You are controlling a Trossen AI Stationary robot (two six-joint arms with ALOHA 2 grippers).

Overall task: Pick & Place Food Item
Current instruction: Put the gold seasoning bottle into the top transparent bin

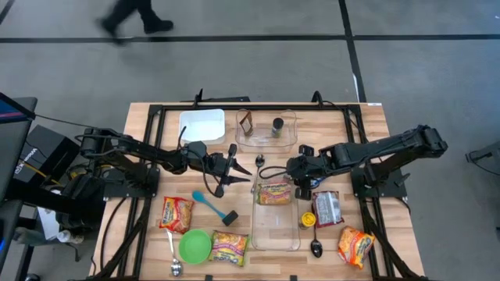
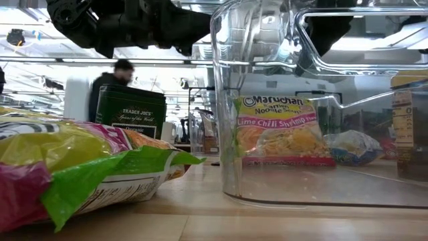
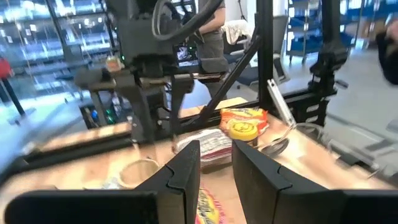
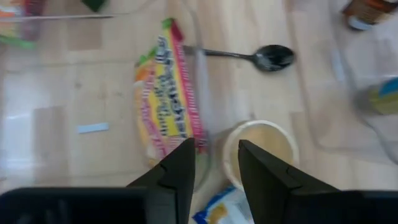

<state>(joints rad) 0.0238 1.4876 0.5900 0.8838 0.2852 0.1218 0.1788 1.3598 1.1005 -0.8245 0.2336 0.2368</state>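
Clear plastic is forming the long tray (image 1: pixel 275 226) at the middle of the wooden table (image 1: pixel 367 125), and a lime chili shrimp ramen packet (image 1: pixel 274 193) is lying inside its far end. The right gripper (image 1: pixel 295 181) is hovering just right of that packet, at the tray's far right corner; its jaws are standing slightly apart and pinching nothing, as the right wrist view shows, with the packet (image 4: pixel 166 93) lying below them. The left gripper (image 1: pixel 221 175) is hanging left of the tray, above the table near a blue spatula (image 1: pixel 215 208), its jaws parted a little and empty.

Right of the tray a yellow-lidded jar (image 1: pixel 308 220), a dark spoon (image 1: pixel 316 243) and a silvery snack bag (image 1: pixel 326 208) are sitting together. Other noodle packets (image 1: pixel 176 212) are lying at the near left beside a green bowl (image 1: pixel 195 245). A person (image 1: pixel 133 17) is walking on the floor beyond the table.
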